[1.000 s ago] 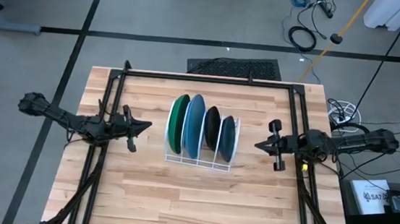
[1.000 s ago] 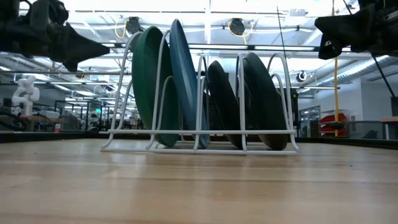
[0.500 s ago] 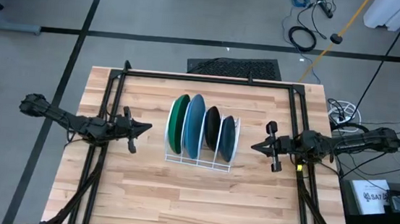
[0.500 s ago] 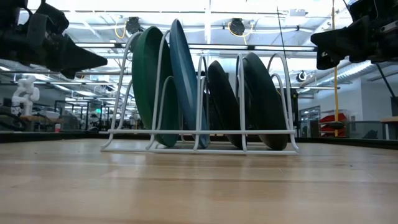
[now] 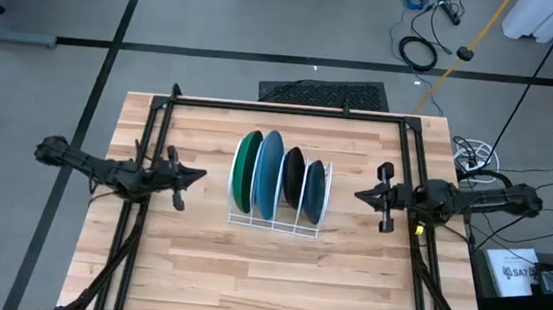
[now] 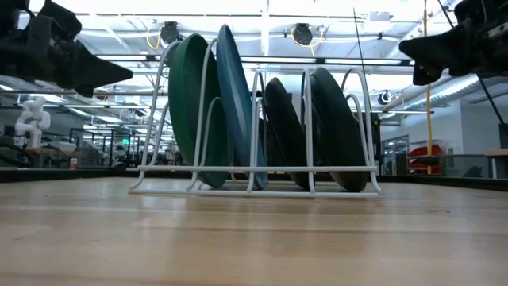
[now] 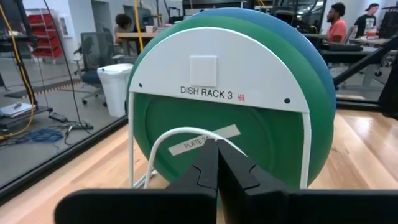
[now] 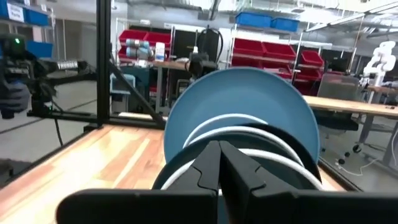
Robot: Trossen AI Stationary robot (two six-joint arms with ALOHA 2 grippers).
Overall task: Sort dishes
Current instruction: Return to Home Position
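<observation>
Wooden table (image 5: 246, 273) | left jaws pressed together, empty | right jaws pressed together, empty | wire rack (image 7: 216, 68) between

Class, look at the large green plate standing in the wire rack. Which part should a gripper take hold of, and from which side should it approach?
Probably best to grip the green plate by its top rim, coming straight down from above. It stands on edge in the end slot of the rack. Wires cross its faces and the light blue plate crowds one side, so only the top edge lies open.
</observation>
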